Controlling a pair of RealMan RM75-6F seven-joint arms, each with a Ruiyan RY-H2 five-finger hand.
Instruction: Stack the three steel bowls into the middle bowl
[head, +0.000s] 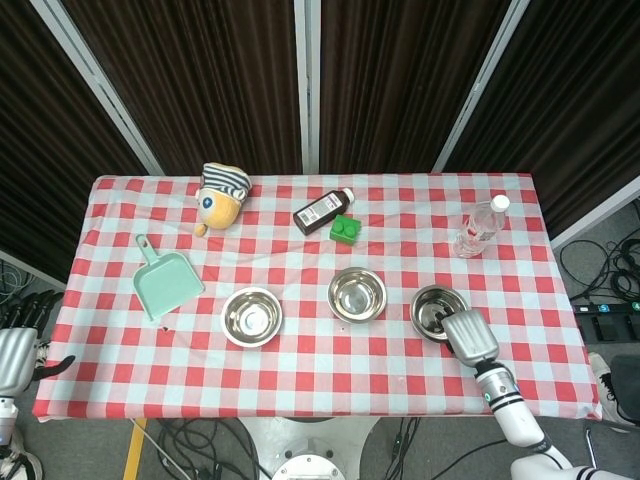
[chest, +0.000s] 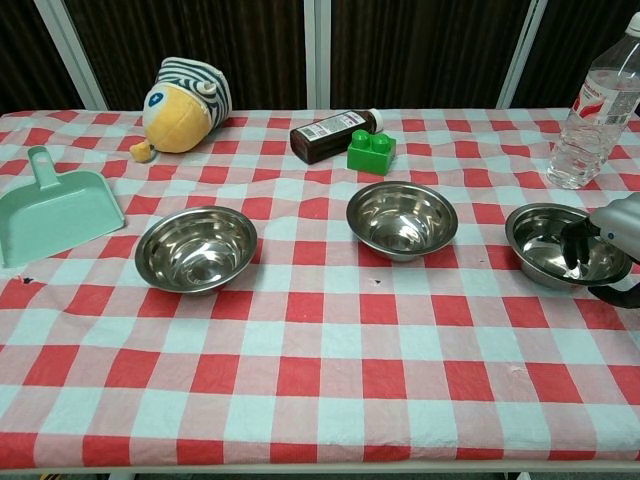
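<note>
Head view. Bench (head: 300, 370) under red-and-white checked cloth. Three steel bowls in a row near the front edge: left bowl (head: 251, 316), middle bowl (head: 357, 294), right bowl (head: 434, 312), each holding nothing. Right robot hand (head: 470, 337) sits over the right bowl's near rim, dark fingers reaching into it; whether it grips the rim cannot be told here. Left robot hand (head: 18, 350) hangs off the bench's left edge, well apart from the bowls, fingers spread, holding nothing. Brown bottle (head: 324, 210) lies on its side; white label, text too small to read.

Chest view. Left bowl (chest: 196, 248), middle bowl (chest: 402, 219), right bowl (chest: 563, 245) all without contents. Right robot hand (chest: 606, 245) pinches the right bowl's near-right rim, fingers (chest: 575, 243) inside. Water bottle (chest: 593, 106) upright behind; red label unreadable.
</note>
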